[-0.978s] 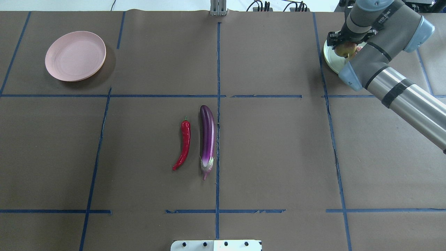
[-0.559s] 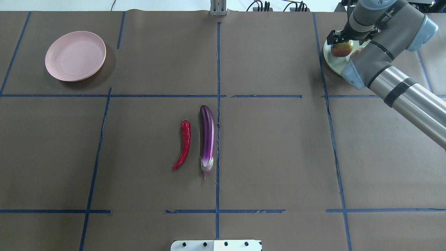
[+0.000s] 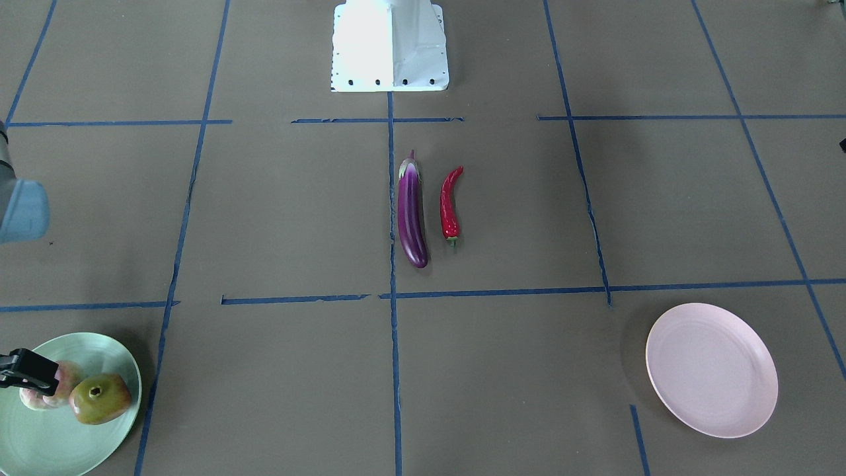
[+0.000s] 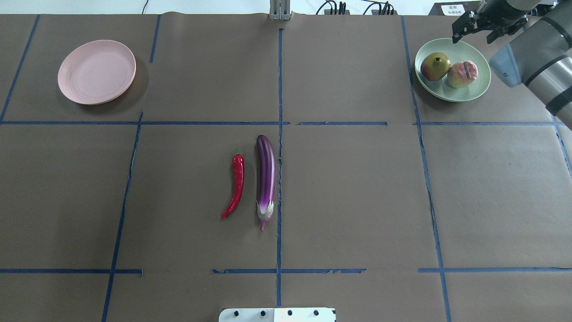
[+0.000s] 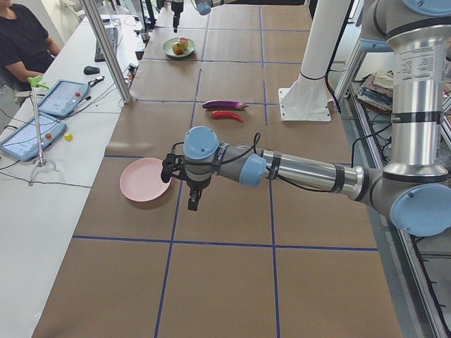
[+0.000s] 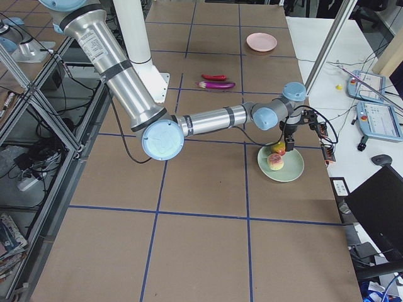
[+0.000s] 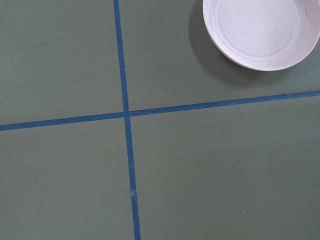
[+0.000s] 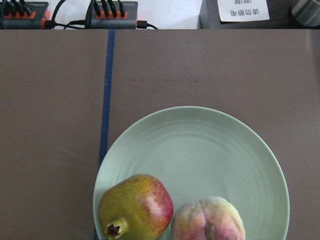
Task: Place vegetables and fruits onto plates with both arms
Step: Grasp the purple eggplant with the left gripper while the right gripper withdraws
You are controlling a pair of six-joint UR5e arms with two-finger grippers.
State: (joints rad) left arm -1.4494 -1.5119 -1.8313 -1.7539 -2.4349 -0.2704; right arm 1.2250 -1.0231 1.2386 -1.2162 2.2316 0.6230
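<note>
Risen off the crowned fruit (image 4: 435, 66), the right gripper (image 4: 473, 36) hangs spread and empty over the mint plate (image 4: 451, 95) — that fruit and the grooved fruit (image 4: 462, 74) lie just below it. Beside the pink plate (image 5: 141, 182) hovers the left gripper (image 5: 192, 203) — it is wide open and empty. Well away from both lie the eggplant (image 4: 266, 179) and chili (image 4: 237, 188).

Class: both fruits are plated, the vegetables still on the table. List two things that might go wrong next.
1. The chili and eggplant lie close side by side; grasping one may nudge the other.
2. The red-green fruit sits near the rim of the green plate; a bump might roll it off.
</note>
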